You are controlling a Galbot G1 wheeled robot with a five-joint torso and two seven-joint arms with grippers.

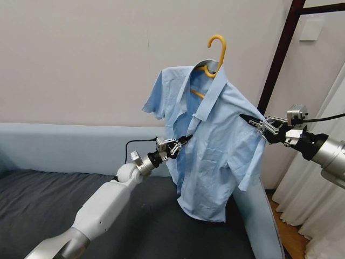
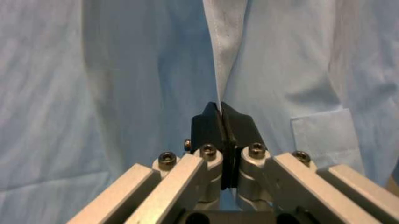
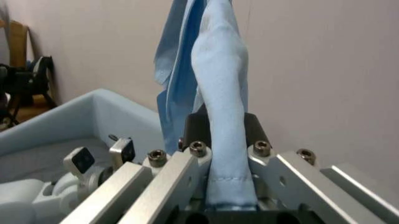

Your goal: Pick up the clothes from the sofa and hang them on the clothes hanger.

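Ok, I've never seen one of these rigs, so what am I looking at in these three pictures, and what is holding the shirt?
This is a wheeled robot with two arms, each ending in a two-fingered metal gripper. The wide picture comes from a camera on its head. The two close ones come from cameras on its wrists, looking along the fingers. A light blue short-sleeved shirt is on a yellow hooked hanger above a pale blue sofa with a dark grey seat. The left gripper is shut on the shirt's front edge, and the right gripper is shut on a sleeve. The hanger's hook hangs from nothing; the grippers hold the shirt up.
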